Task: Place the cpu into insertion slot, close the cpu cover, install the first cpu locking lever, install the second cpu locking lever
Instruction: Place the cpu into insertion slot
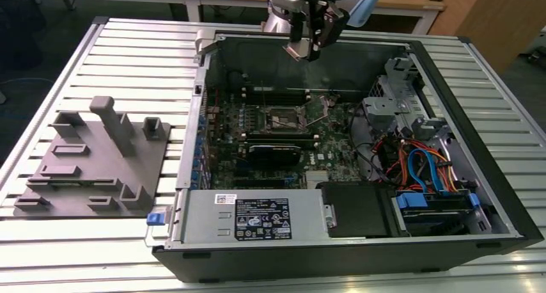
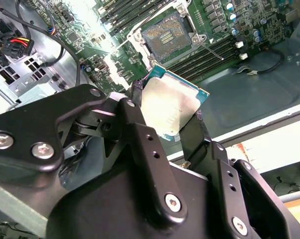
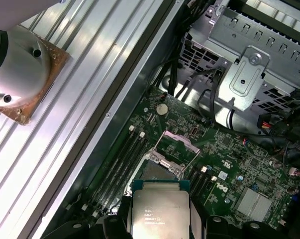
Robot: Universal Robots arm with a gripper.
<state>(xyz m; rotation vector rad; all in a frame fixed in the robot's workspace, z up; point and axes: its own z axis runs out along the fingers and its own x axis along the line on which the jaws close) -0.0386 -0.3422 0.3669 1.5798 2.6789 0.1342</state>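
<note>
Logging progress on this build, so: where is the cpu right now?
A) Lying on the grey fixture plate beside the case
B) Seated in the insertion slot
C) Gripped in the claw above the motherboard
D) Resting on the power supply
C: in the second wrist view the cpu is clamped in the claw, above the bare insertion slot.

One cpu, one insertion slot (bare)
</note>
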